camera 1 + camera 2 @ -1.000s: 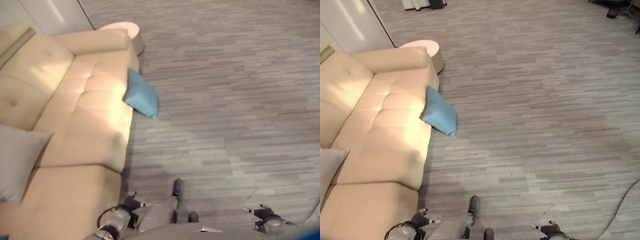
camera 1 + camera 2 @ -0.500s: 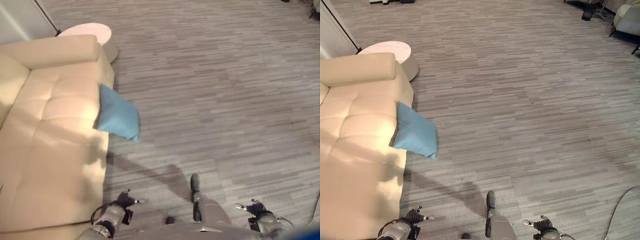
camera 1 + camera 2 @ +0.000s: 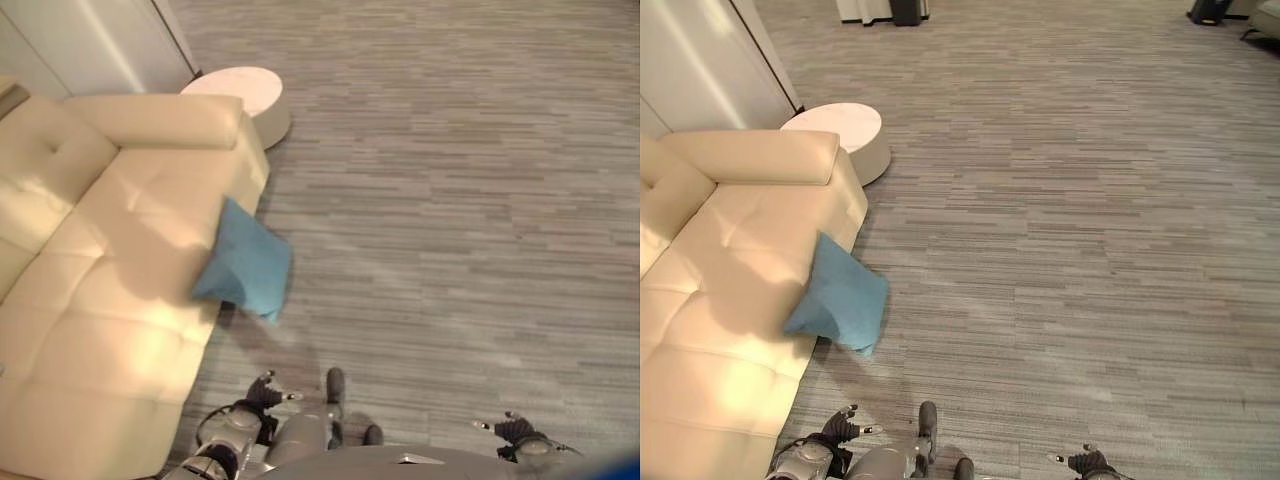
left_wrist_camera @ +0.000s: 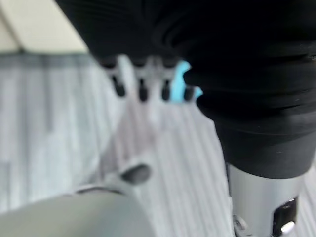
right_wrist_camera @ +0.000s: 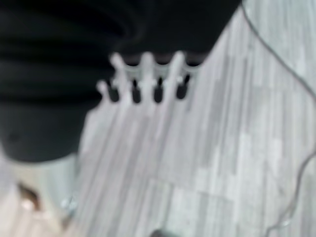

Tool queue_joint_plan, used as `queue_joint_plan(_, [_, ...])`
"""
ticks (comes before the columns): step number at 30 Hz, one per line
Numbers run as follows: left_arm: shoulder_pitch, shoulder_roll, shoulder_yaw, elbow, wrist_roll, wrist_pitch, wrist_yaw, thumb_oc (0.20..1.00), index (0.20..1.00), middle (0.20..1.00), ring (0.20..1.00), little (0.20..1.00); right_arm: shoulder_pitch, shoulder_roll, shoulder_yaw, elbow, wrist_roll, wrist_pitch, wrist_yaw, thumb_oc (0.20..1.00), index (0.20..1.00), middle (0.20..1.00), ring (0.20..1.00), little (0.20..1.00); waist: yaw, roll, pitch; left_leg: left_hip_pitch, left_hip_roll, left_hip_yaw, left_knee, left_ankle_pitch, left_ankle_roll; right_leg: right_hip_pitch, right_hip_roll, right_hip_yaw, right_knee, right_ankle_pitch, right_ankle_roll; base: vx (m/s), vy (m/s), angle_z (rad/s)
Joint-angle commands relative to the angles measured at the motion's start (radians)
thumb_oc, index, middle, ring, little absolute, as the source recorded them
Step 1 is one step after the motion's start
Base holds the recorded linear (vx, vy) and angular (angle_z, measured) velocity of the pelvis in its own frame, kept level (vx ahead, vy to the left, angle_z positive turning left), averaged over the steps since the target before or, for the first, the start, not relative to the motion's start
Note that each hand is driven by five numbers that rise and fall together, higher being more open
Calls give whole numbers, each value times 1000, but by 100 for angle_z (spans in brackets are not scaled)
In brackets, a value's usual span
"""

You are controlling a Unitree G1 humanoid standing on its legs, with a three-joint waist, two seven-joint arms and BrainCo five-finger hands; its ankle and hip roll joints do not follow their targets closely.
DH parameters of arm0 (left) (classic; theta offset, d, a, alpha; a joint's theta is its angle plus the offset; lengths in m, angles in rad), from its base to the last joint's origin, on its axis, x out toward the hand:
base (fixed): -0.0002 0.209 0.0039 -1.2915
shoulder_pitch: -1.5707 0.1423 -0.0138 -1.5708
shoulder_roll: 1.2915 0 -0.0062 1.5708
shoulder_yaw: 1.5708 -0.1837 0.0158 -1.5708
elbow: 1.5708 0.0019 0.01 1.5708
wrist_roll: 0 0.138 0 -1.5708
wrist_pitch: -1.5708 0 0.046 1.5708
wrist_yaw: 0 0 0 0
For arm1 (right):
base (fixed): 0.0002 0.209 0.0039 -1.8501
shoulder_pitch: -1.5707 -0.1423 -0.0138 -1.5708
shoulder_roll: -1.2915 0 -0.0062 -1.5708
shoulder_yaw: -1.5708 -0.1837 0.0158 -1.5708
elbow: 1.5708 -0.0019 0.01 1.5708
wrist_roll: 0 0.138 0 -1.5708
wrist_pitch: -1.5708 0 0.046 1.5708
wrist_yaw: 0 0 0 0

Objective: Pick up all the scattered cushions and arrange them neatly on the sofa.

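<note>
A blue cushion leans tilted against the front edge of the cream sofa, its lower corner on the grey floor. Its blue also peeks past my left hand's fingers as a small patch. My left hand hangs low near the sofa's front, a short way below the cushion, fingers relaxed and holding nothing. My right hand hangs at the lower right over bare floor, with its fingers straight and empty.
A round white side table stands on the floor just past the sofa's armrest. White wall panels rise behind the sofa. A thin cable runs across the floor near my right hand.
The camera has swung, so the whole picture has shifted and the sofa's armrest and side table sit nearer the middle. The blue cushion still leans on the sofa. Both hands stay low.
</note>
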Motion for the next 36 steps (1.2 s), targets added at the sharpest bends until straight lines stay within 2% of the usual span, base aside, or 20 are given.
queue_joint_plan(1, [-20, -21, -4, 43, -9, 1, -8, 1000, 1000, 1000, 1000, 1000, 37, -64, -5, -55, -25, -5, 6, 1000, 1000, 1000, 1000, 1000, 22, 63, -20, 138, 29, -94, 19, -59, -1, -57, -65, 63, 158, 22, 79, 338, 85, -48])
queue_joint_plan(2, [-16, -21, -2, 46, -9, 3, -8, 1000, 1000, 1000, 1000, 1000, 37, -62, -8, -54, -34, -5, 7, 1000, 1000, 1000, 1000, 1000, 29, 61, -27, 157, 21, -101, 11, -74, 12, -57, -82, 54, 208, 17, 97, 364, 114, -48])
queue_joint_plan(3, [-18, -18, -1, 48, -9, 5, -12, 1000, 1000, 1000, 1000, 1000, 33, -61, -6, -55, -43, -4, 11, 1000, 1000, 1000, 1000, 1000, 30, 63, -22, 195, 17, -116, -11, -86, 33, -119, -111, 52, 359, 69, 122, 306, 107, -27])
queue_joint_plan(5, [-29, -3, -3, 42, -16, 7, -10, 1000, 1000, 1000, 1000, 1000, 23, -57, -4, -64, -35, -7, 10, 1000, 1000, 1000, 1000, 1000, 6, 74, 6, 241, 29, -177, -24, -98, 53, -221, -109, 89, 563, 137, 119, 304, 63, 25])
queue_joint_plan(6, [-34, -1, -6, 45, -14, 6, -11, 1000, 1000, 1000, 1000, 1000, 21, -55, -4, -64, -31, -8, 11, 1000, 1000, 1000, 1000, 1000, -2, 77, 9, 255, 33, -197, -27, -109, 55, -253, -97, 112, 582, 131, 111, 334, 16, 75])
queue_joint_plan(10, [-40, 3, -13, 52, -10, 3, -11, 1000, 1000, 1000, 1000, 1000, 18, -47, 11, -63, -20, -12, 18, 1000, 1000, 1000, 1000, 1000, -22, 71, 12, 297, 26, -268, -19, -137, 48, -325, -43, 187, 445, 94, 90, 257, -52, 96])
queue_joint_plan(13, [-41, 4, -10, 64, -6, -4, -12, 1000, 1000, 1000, 1000, 1000, 20, -45, 15, -67, 2, -17, 18, 1000, 1000, 1000, 1000, 1000, -46, 51, 11, 329, -3, -346, -14, -156, 39, -368, 8, 299, 253, 139, 108, 309, -103, 47])
queue_joint_plan(15, [-42, 3, -9, 68, -4, -5, -13, 1000, 1000, 1000, 1000, 1000, 25, -46, 16, -66, 4, -18, 19, 1000, 1000, 1000, 1000, 1000, -53, 48, 14, 342, -7, -371, -6, -159, 33, -374, 9, 305, 212, 159, 118, 230, -91, 122])
queue_joint_plan(16, [-36, 4, -10, 80, 1, -6, -16, 1000, 1000, 1000, 1000, 1000, 33, -43, 14, -64, 2, -13, 18, 1000, 1000, 1000, 1000, 1000, -59, 40, 16, 360, -13, -396, 9, -164, 23, -369, 1, 266, 200, 184, 126, 323, -150, 128])
queue_joint_plan(19, [-18, -4, -4, 96, 12, -4, -20, 1000, 1000, 1000, 1000, 1000, 38, -43, 20, -71, 3, -17, 24, 1000, 1000, 1000, 1000, 1000, -64, 36, -3, 371, -5, -414, 31, -177, 9, -322, -11, 283, 166, 181, 109, 237, -149, 103])
queue_joint_plan(21, [-16, -9, -1, 99, 9, -4, -18, 1000, 1000, 1000, 1000, 1000, 41, -45, 17, -70, 7, -19, 23, 1000, 1000, 1000, 1000, 1000, -59, 32, -10, 342, 9, -390, 103, -160, -22, -282, -28, 255, 148, 174, 102, 188, -147, 73])
queue_joint_plan(22, [-31, -8, -3, 86, -14, -6, -16, 1000, 1000, 1000, 1000, 1000, 39, -53, 19, -75, 21, -21, 16, 1000, 1000, 1000, 1000, 1000, -44, 8, 14, 235, 20, -328, 252, -137, -49, -240, -61, 240, 134, 167, 89, 149, -195, 59])
queue_joint_plan(24, [-36, -7, -2, 77, -33, -8, -15, 1000, 1000, 1000, 1000, 1000, 39, -54, 14, -75, 35, -21, 16, 1000, 1000, 1000, 1000, 1000, -38, 1, 23, 191, 42, -258, 311, -144, -42, -209, -67, 206, 120, 152, 72, 121, -165, 115])
queue_joint_plan(26, [-41, -4, -9, 74, -31, -4, -18, 1000, 1000, 1000, 1000, 1000, 49, -50, 1, -73, 53, -20, 17, 1000, 1000, 1000, 1000, 1000, -47, -3, 18, 164, 85, -135, 222, -163, -31, -170, -86, 155, 93, 131, 70, 190, -94, 109])
queue_joint_plan(27, [-45, -3, -17, 73, -13, -4, -22, 1000, 1000, 1000, 1000, 1000, 61, -50, -2, -68, 46, -18, 18, 1000, 1000, 1000, 1000, 1000, -52, 3, 11, 140, 86, -80, 130, -140, -26, -148, -81, 120, 78, 114, 72, 337, -46, 139])
queue_joint_plan(28, [-49, -2, -20, 77, 0, 3, -21, 1000, 1000, 1000, 1000, 1000, 66, -52, 0, -56, 32, -15, 16, 1000, 1000, 1000, 1000, 1000, -50, 21, 8, 117, 102, -28, 30, -61, -37, -127, -67, 94, 79, 92, 72, 328, -1, 137])
queue_joint_plan(29, [-40, 0, -11, 81, -1, 2, -25, 1000, 1000, 1000, 1000, 1000, 61, -50, 4, -52, 23, -11, 23, 1000, 1000, 1000, 1000, 1000, -46, 23, 12, 134, 97, -48, 54, -90, -34, -119, -72, 91, 101, 69, 73, 266, 50, 106])
queue_joint_plan(30, [-38, 5, -10, 93, 0, 4, -20, 1000, 1000, 1000, 1000, 1000, 60, -45, 5, -51, 18, -7, 19, 1000, 1000, 1000, 1000, 1000, -49, 22, 12, 126, 101, -36, 52, -68, -39, -121, -78, 74, 115, 69, 73, 186, 69, 33])
queue_joint_plan(33, [-28, 2, -6, 91, 2, 1, -25, 1000, 1000, 1000, 1000, 1000, 52, -41, 22, -65, -3, -12, 25, 1000, 1000, 1000, 1000, 1000, -45, 26, 9, 148, 85, -76, 35, -87, -24, -129, -84, 82, 169, 52, 81, 172, 82, -13])
queue_joint_plan(36, [-22, 14, 12, 79, -11, 4, -27, 1000, 1000, 1000, 1000, 1000, 28, -34, 30, -81, -16, -17, 29, 1000, 1000, 1000, 1000, 1000, -25, 35, 8, 201, 59, -114, 12, -120, 14, -165, -119, 76, 335, 44, 97, 228, 102, -15])
